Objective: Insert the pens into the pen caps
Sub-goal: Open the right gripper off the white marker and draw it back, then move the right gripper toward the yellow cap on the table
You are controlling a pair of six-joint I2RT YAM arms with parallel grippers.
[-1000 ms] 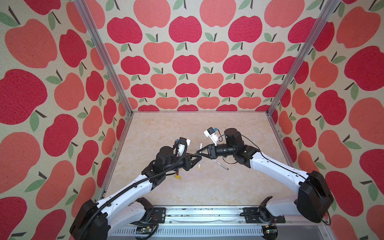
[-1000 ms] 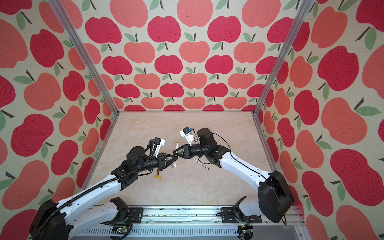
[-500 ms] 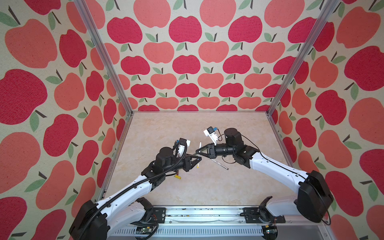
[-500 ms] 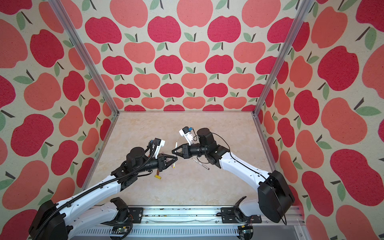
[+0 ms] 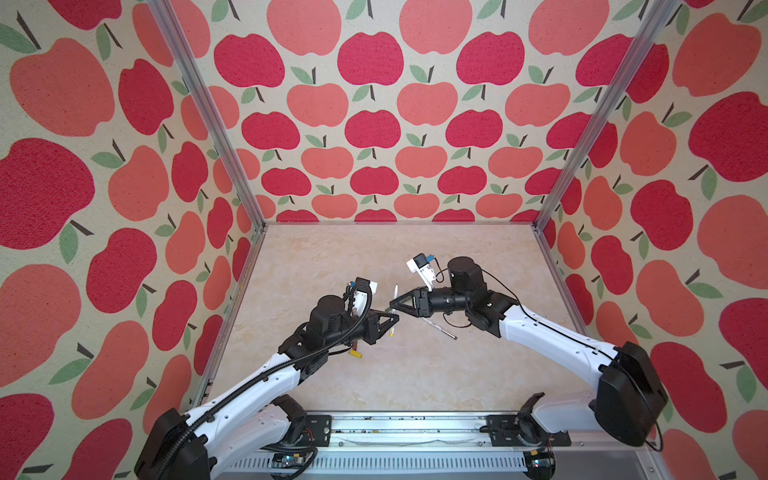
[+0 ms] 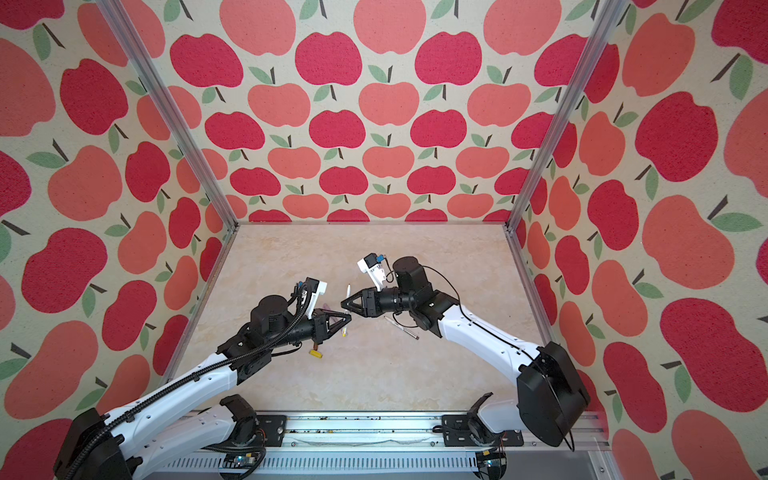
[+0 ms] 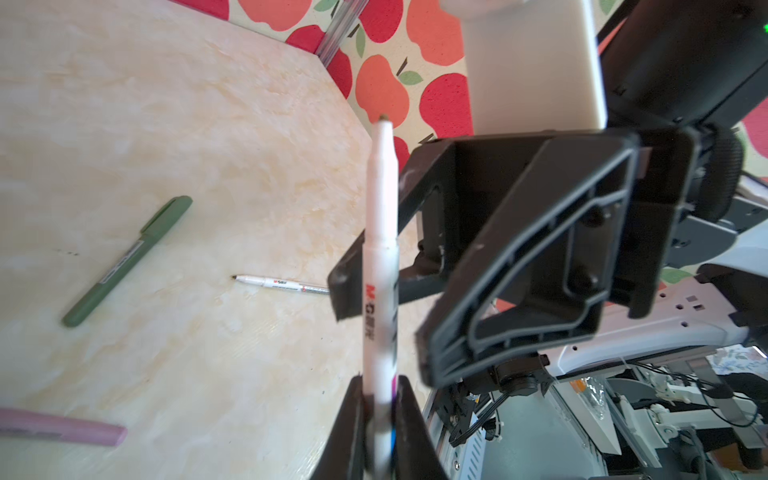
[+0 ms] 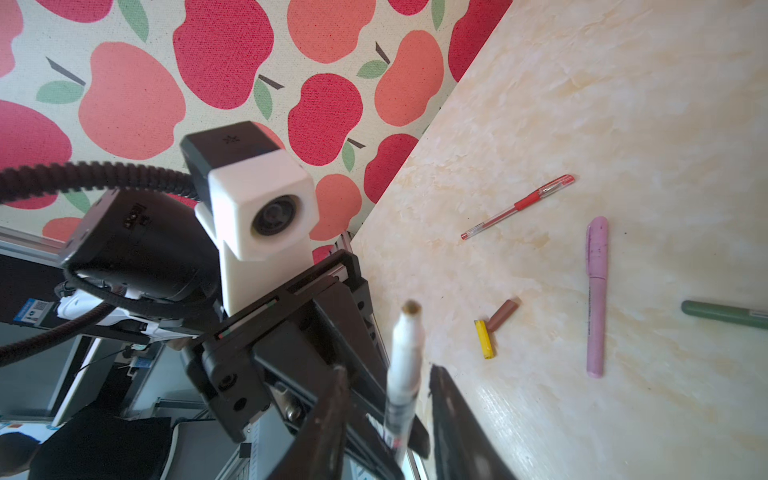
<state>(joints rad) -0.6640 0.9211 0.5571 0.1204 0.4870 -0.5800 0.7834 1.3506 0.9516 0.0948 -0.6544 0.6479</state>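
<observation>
My left gripper (image 7: 378, 395) is clamped tight on the lower end of a white pen (image 7: 380, 249). In the left wrist view the pen rises from the bottom middle to just above centre, and its dull tip is bare. My right gripper (image 7: 386, 324) sits around the same pen further up the barrel, with its jaws parted and one finger on either side. The right wrist view shows a clear gap between the pen (image 8: 405, 357) and each of my right fingers (image 8: 453, 415), so that gripper grips nothing.

In both top views the two grippers meet tip to tip in the lower middle of the frame, the left one (image 5: 392, 318) just below the right one (image 5: 392, 303). The pen (image 5: 395, 293) stands almost vertical in the picture between them.

In the right wrist view a yellow cap (image 8: 485, 338) and a brown cap (image 8: 503, 313) lie touching on the table (image 8: 623, 104), right of centre. A lilac pen (image 8: 596, 299) lies near them on their right, and a red pen (image 8: 517, 205) lies above them. In the left wrist view a green pen (image 7: 124, 262) lies at the left. A second white pen (image 7: 282, 284), uncapped, lies near centre, and its far end is hidden behind my right finger.
</observation>
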